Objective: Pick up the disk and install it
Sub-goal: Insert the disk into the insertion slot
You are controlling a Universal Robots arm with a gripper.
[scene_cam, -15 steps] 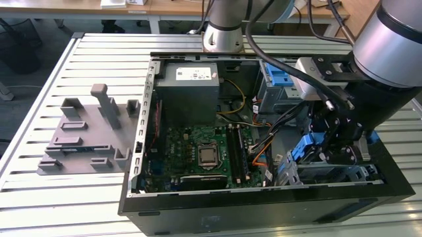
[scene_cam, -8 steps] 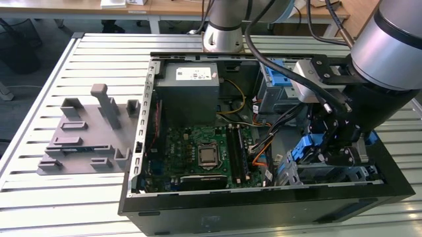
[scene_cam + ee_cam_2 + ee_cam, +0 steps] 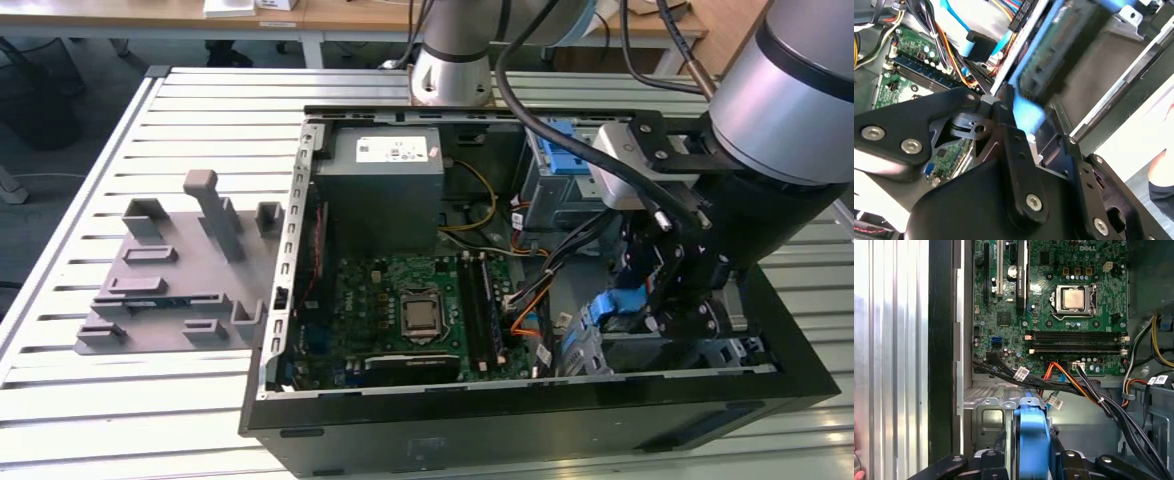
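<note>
You see your gripper [image 3: 1013, 106] part open at the disk [image 3: 1064, 45]. Its black fingers [image 3: 1004, 102] stand open on both sides of the blue bracket [image 3: 1028, 116] at the disk's near end. The disk stands tilted inside the case, its dark underside towards you, close over the grey metal bay [image 3: 1099, 67] at the case's edge. Just beside the fingers, deeper in the case, lies the green motherboard [image 3: 909, 65]. Orange, yellow and black cables [image 3: 954, 57] and a flat blue cable [image 3: 961, 37] cross above it. Beyond the case rim [image 3: 1124, 82] you see a pale surface [image 3: 1126, 145].
</note>
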